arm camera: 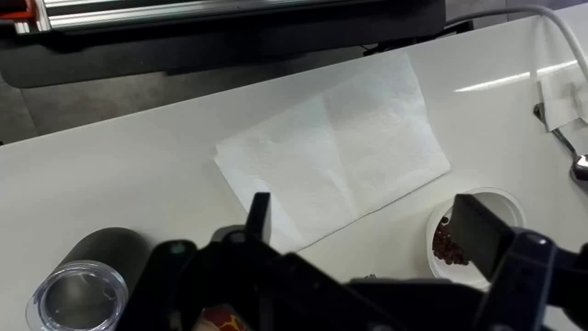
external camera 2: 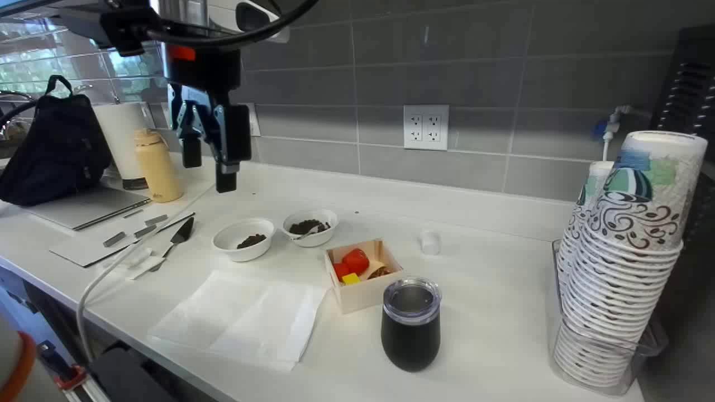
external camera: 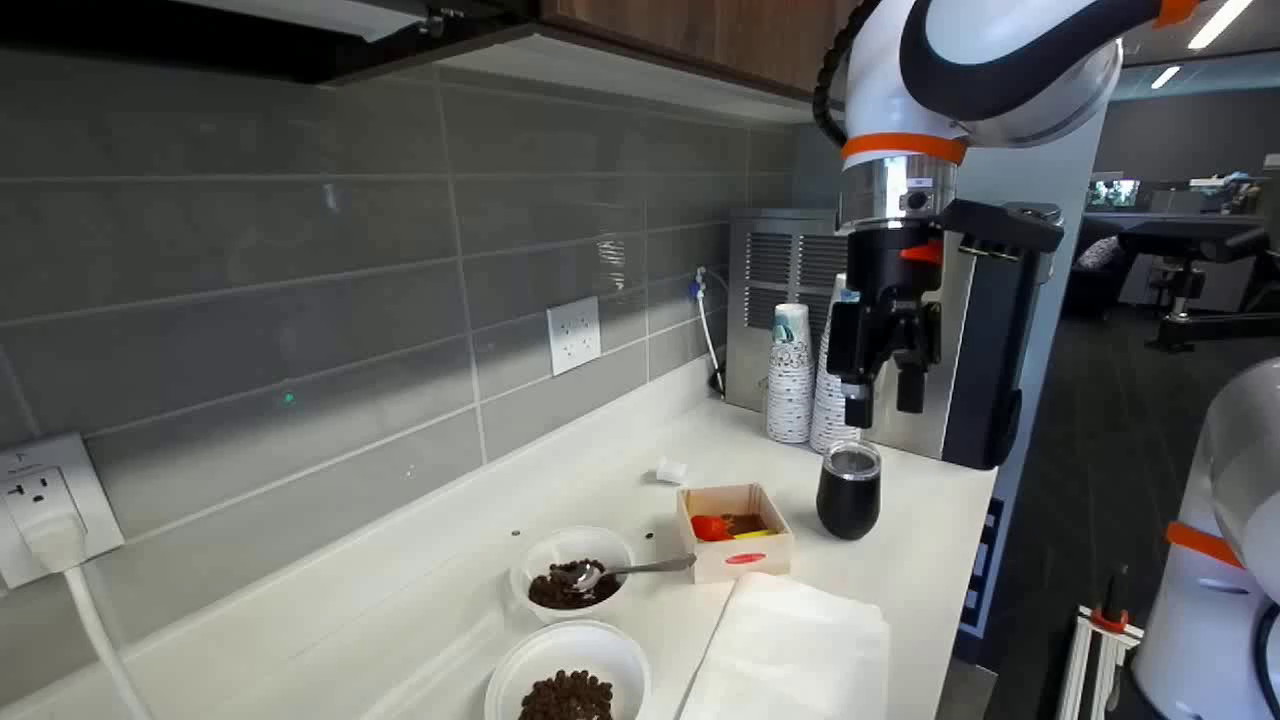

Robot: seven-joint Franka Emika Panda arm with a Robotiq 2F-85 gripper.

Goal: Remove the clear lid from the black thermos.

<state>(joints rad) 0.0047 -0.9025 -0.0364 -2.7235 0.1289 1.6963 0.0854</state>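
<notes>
Hanging high over the white counter (external camera 2: 491,346), the gripper (external camera: 884,398) is holding its fingers (arm camera: 477,234) spread wide — released, and well apart from the black thermos (external camera 2: 410,343). That thermos is standing upright on the counter, and the clear lid (external camera 2: 411,301) is sitting on its top, the transparent rim showing in all three views. Just beside the thermos, a wooden box (external camera 2: 363,298) is holding red and yellow items (external camera 2: 354,261). Folded white paper (external camera 2: 246,318) is lying near the box. Farther along, two white bowls (external camera: 580,645) are holding dark round pieces (external camera 2: 252,240), and a spoon (external camera: 655,567) is resting in one of them — in the wrist view, a finger is partly covering a bowl.
</notes>
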